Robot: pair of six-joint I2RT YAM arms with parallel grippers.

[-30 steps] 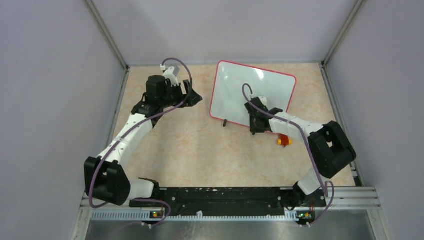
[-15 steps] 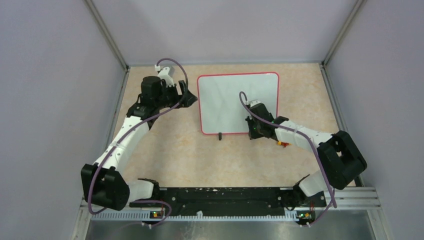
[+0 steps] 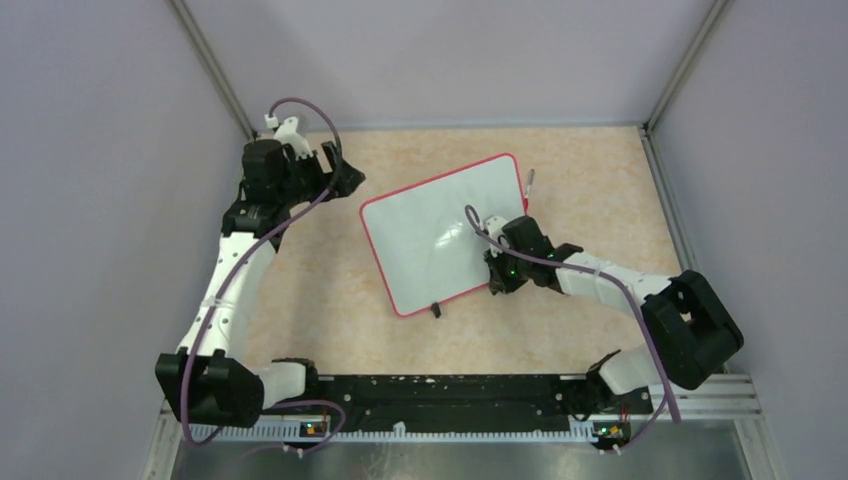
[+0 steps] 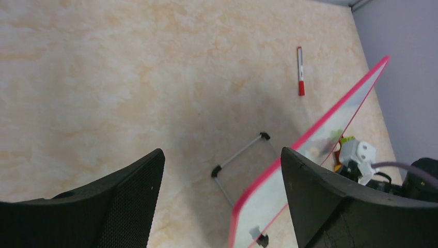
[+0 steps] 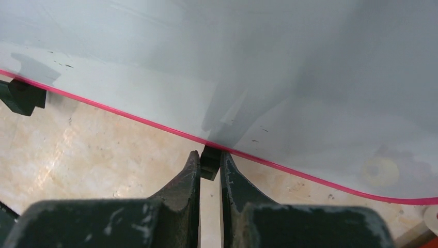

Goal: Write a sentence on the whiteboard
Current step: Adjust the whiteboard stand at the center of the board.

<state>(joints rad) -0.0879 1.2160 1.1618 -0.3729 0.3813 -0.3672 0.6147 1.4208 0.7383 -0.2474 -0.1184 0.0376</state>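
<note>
The table [image 3: 320, 300] has a beige, marbled top with scattered dark specks. It is enclosed on three sides by plain lilac-grey walls [image 3: 90, 200], with aluminium posts [image 3: 214, 72] rising at the two far corners and a black plate [image 3: 450, 388] and slotted metal rail [image 3: 720, 385] along the near edge. One marker pen [image 4: 300, 71], white-barrelled with a red end, lies flat on the table top toward the far side, and a small yellow-green item [image 4: 348, 140] sits further right, mostly hidden, its kind not determinable.
</note>
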